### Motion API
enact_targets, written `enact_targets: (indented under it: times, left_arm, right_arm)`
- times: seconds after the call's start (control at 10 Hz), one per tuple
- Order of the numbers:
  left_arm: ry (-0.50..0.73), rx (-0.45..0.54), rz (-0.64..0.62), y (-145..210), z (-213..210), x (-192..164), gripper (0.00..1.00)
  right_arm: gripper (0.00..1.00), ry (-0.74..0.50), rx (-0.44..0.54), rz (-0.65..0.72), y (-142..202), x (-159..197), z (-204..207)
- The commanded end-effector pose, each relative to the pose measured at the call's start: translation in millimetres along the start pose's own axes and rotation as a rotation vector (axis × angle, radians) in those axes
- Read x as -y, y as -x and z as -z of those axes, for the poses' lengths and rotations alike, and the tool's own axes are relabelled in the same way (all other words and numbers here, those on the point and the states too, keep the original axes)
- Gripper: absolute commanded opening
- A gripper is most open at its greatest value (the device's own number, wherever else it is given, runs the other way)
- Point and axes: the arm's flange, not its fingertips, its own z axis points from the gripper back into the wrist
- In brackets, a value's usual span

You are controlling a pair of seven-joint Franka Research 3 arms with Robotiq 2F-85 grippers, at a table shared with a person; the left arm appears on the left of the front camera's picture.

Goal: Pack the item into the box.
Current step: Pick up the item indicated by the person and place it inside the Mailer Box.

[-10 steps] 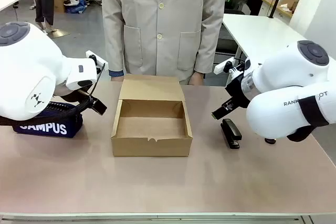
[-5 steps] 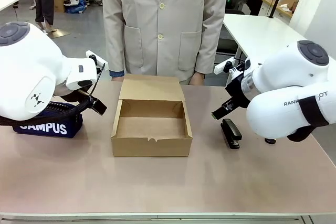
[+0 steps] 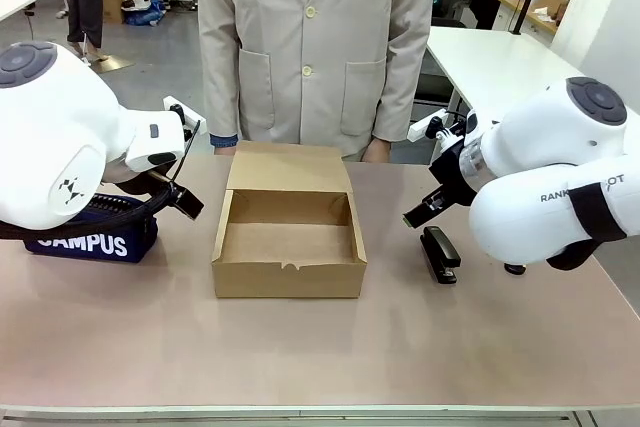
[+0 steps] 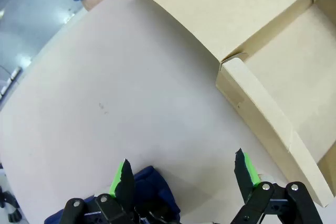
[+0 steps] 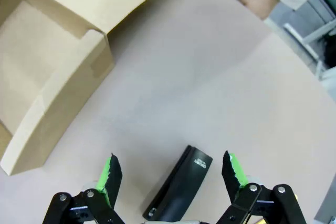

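Pouch point(image 3: 98, 237) lies under the spread left gripper point(image 4: 184, 167), possibly touching.

navy pouch point(image 3: 92, 235) beside open box point(image 3: 289, 246)

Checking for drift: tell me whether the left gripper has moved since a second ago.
No. The left gripper keeps the same spot, just left of the box.

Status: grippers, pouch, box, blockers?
Both open: left gripper over pouch end, right gripper over stapler. Pouch on table left of box, unpacked. Box open; nothing between them.
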Motion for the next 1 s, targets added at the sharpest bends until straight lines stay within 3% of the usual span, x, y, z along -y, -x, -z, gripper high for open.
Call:
enact_targets:
  times: [0.0,0.1,0.2,0.4,0.5,0.6,0.7,0.8,0.9]
  left_arm:
    - [0.0,0.0,0.0,0.0,0.0,0.0,1.0]
    - [0.038,0.073,0.039,-5.8,-24.0,-1.4,1.0]
    - [0.012,0.085,0.085,-8.1,-67.7,-3.6,1.0]
    - [-0.073,0.112,0.097,14.4,-176.8,-1.5,1.0]
    - [-0.162,0.128,0.025,25.9,-193.0,0.2,1.0]
    - [-0.036,0.105,0.076,-28.1,-117.8,-5.2,1.0]
    - [-0.036,0.105,0.076,-28.1,-117.8,-5.2,1.0]
    - [-0.089,0.132,0.064,-20.0,-179.5,-11.3,1.0]
    - [0.184,0.071,0.136,-13.9,-169.5,-12.2,1.0]
  right_arm:
    - [1.0,0.0,0.0,0.0,0.0,0.0,0.0]
    - [1.0,-0.007,0.049,-0.034,-2.3,-2.8,-21.9]
    - [1.0,0.042,0.069,-0.048,-0.4,-7.7,-61.5]
    - [1.0,0.053,0.124,-0.126,26.4,-34.9,-161.4]
    - [1.0,0.123,0.155,-0.059,38.3,-48.3,-176.5]
    - [1.0,0.057,0.119,-0.082,-32.5,-8.0,-102.9]
    - [1.0,0.057,0.119,-0.082,-32.5,-8.0,-102.9]
    - [1.0,0.084,0.151,-0.09,-31.7,-19.1,-158.8]
    - [1.0,0.042,0.17,-0.076,-30.0,-18.9,-163.2]
